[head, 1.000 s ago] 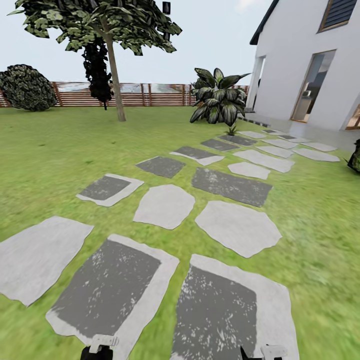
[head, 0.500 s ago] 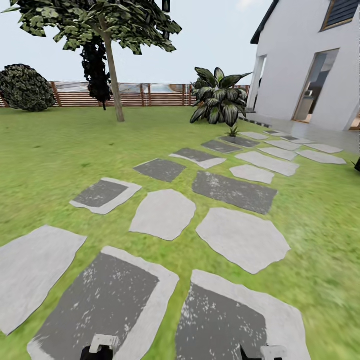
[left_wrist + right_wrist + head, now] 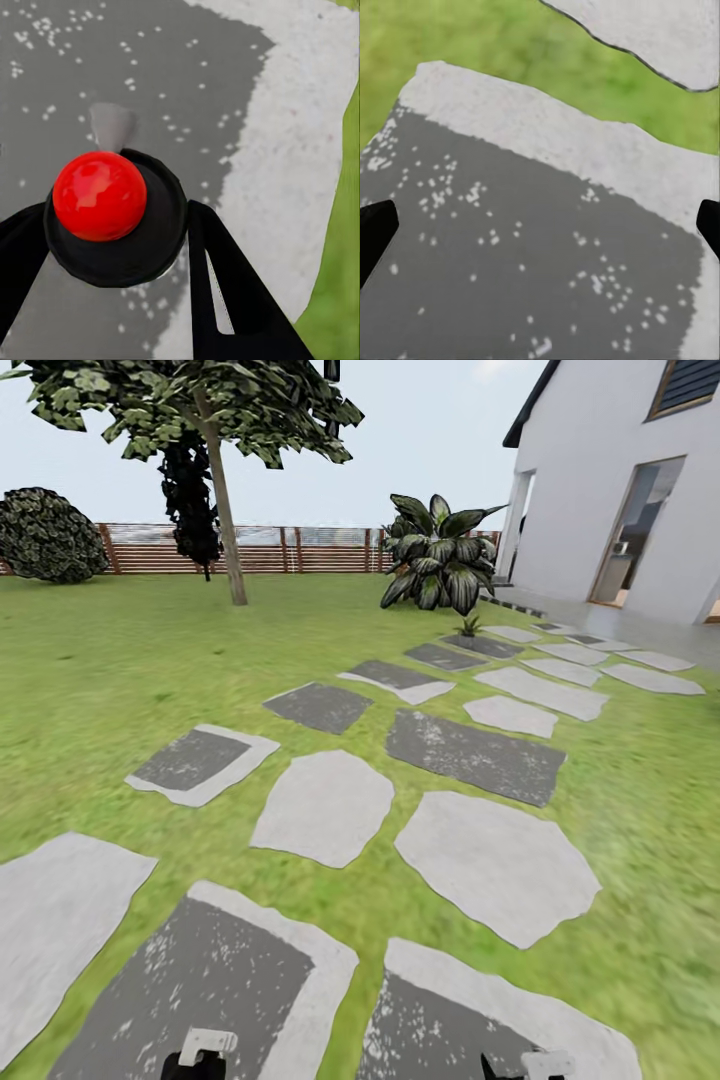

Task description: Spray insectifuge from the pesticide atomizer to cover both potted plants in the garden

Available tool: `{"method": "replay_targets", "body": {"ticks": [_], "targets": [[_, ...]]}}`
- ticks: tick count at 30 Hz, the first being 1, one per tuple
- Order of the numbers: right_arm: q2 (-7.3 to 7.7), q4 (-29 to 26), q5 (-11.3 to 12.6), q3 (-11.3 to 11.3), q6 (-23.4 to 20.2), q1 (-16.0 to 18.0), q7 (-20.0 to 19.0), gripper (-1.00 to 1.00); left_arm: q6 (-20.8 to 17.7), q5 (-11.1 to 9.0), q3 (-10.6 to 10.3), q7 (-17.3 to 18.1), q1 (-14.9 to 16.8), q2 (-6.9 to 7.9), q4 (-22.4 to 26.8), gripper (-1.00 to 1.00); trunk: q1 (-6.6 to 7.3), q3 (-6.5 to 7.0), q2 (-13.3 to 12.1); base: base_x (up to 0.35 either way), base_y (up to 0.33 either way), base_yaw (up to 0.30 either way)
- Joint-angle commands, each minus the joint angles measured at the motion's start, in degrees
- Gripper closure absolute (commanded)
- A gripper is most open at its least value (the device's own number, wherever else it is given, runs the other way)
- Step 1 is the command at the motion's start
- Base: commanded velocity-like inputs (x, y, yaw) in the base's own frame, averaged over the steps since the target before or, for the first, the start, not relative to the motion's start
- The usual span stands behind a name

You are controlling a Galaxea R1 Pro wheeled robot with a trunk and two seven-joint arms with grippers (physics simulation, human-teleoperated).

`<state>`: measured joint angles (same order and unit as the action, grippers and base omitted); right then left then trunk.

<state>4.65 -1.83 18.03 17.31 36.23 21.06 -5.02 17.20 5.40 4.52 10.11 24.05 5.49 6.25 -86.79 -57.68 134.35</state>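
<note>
In the left wrist view my left gripper [image 3: 116, 217] is shut on a round black thing with a glossy red ball on top [image 3: 99, 195], seen end-on; I take it for the pesticide atomizer. It hangs over a dark grey stepping stone [image 3: 187, 82]. Far ahead, a small potted plant [image 3: 467, 626] with pointed green leaves stands at the edge of the stone path. My right gripper [image 3: 540, 225] is open over another dark stone [image 3: 525, 262]. Both grippers' tops show at the near edge of the head view, left gripper [image 3: 205, 1050] and right gripper [image 3: 535, 1063].
Grey and white stepping stones [image 3: 325, 805] lead across the lawn to a white house [image 3: 610, 480] at the right. A big striped-leaf shrub [image 3: 437, 555] stands behind the small plant. A tree [image 3: 222, 490], a dark bush [image 3: 45, 535] and a brown slatted fence [image 3: 290, 550] line the back.
The whole head view has shifted: the stones have slid toward the near edge, so the camera has moved forward along the path. Both grippers keep their places in the view.
</note>
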Motion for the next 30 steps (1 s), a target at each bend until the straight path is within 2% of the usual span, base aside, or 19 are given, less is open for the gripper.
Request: {"method": "replay_targets", "body": {"ticks": [1, 30], "targets": [[0.01, 0.1, 0.6, 0.1, 0.2, 0.0, -0.5, -1.00, 0.2, 0.6, 0.5, 0.2, 0.0, 0.02, 0.0, 1.00, -0.02, -0.05, 0.0, 0.338, 0.000, 0.000], [0.01, 0.1, 0.6, 0.1, 0.2, 0.0, -0.5, -1.00, 0.2, 0.7, 0.4, 0.2, 0.0, -0.04, 0.0, 1.00, -0.02, -0.05, 0.0, 0.338, 0.000, 0.000]]}}
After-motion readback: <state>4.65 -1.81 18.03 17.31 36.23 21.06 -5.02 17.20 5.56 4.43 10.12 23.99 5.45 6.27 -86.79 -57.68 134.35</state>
